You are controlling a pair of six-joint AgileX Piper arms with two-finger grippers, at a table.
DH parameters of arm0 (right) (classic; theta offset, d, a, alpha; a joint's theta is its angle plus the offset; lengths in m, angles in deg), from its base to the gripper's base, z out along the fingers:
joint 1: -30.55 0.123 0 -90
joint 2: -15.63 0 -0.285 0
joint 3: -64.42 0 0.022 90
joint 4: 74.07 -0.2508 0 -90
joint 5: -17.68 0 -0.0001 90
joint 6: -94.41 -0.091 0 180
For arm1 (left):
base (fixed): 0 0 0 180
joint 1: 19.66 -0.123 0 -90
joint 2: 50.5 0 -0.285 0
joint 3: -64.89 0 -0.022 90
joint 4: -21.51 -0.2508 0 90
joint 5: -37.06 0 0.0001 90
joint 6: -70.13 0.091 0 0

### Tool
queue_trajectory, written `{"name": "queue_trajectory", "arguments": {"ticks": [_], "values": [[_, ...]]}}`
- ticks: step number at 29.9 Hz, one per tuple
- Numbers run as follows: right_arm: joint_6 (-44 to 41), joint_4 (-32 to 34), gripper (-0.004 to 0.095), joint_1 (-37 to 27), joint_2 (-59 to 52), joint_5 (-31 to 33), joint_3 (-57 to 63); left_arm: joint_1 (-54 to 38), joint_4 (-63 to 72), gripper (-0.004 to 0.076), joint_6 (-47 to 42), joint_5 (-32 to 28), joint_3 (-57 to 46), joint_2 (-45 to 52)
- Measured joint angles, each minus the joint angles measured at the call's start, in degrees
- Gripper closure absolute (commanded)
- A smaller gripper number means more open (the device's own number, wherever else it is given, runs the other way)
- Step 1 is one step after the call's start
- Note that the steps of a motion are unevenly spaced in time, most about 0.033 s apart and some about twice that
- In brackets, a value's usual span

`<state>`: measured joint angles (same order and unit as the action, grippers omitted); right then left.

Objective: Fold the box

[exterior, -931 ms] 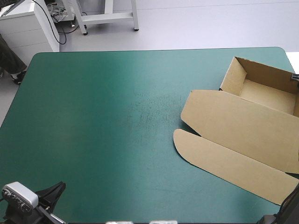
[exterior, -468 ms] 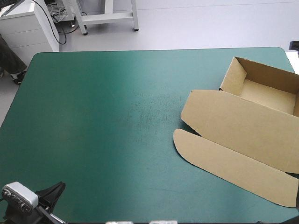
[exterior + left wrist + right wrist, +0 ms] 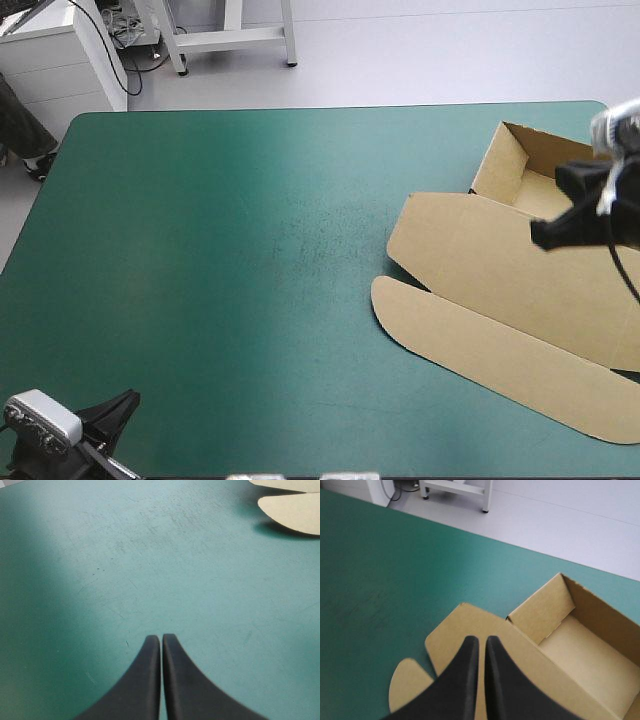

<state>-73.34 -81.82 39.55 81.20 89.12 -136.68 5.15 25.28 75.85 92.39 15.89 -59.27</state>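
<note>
At the near left corner of the teal-green cover (image 3: pixel 220 260), the left gripper (image 3: pixel 161 638) sat low over bare cloth, its black fingers pressed together with only a hairline gap and nothing between them. Ahead of it, well apart, two rounded flap ends of the box (image 3: pixel 295 512) showed. Farther right, the brown sheet lay as an open tray near the far right corner, its lid flat on the cover and ending in a long rounded flap. Over the lid, near the tray's wall, the right gripper (image 3: pixel 538 238) hung with its fingers drawn to a point, holding nothing.
</note>
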Motion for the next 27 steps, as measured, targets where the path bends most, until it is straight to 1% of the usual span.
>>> {"name": "queue_trajectory", "arguments": {"ticks": [6, 8, 13, 17, 23, 27], "values": [[0.2, 2.1, 0.0915, 1.1, -16.3, -0.9, 20.2, 0.0, -0.1, 0.0731, 0.0, 0.0, 0.0, 0.0], [0.2, 3.1, 0.0915, 1.1, -22.2, -2.5, 27.4, 0.0, -0.1, 0.0731, 0.0, 0.0, 0.0, 0.0], [0.2, 3.9, 0.0917, 1.1, -35.8, -9.4, 43.6, 0.0, 0.0, 0.0731, 0.0, 0.0, -0.1, 0.0], [0.2, 3.5, 0.0917, 1.1, -44.2, -11.8, 54.8, 0.0, 0.0, 0.0731, 0.0, 0.0, -0.1, 0.0], [0.2, 2.4, 0.0918, 1.1, -54.2, -12.9, 66.7, 0.0, 0.0, 0.0731, 0.0, 0.0, -0.1, 0.0], [0.1, 1.1, 0.0919, 1.1, -57.7, -13.3, 69.4, 0.0, 0.0, 0.0731, 0.0, 0.0, -0.1, 0.0]]}}
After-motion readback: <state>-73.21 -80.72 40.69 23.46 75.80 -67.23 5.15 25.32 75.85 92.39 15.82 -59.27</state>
